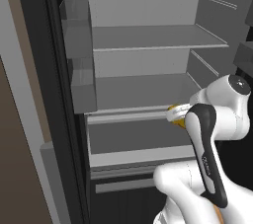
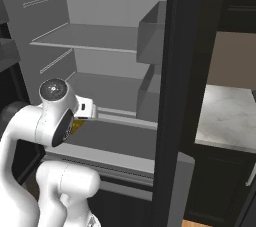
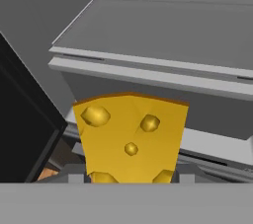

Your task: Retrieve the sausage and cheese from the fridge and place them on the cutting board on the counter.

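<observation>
The robot's gripper [image 3: 131, 178] is squeezed on the yellow cheese [image 3: 132, 136], holding it just in front of the open fridge [image 1: 148, 45] shelves, so next it should probably carry it to the cutting board.

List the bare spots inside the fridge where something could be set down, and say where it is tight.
In the fridge, the upper shelf and middle shelf are bare from the door bins to the right wall. The lower ledge is free too. It is tight at the middle shelf's front right, where the gripper holds the cheese.
</observation>
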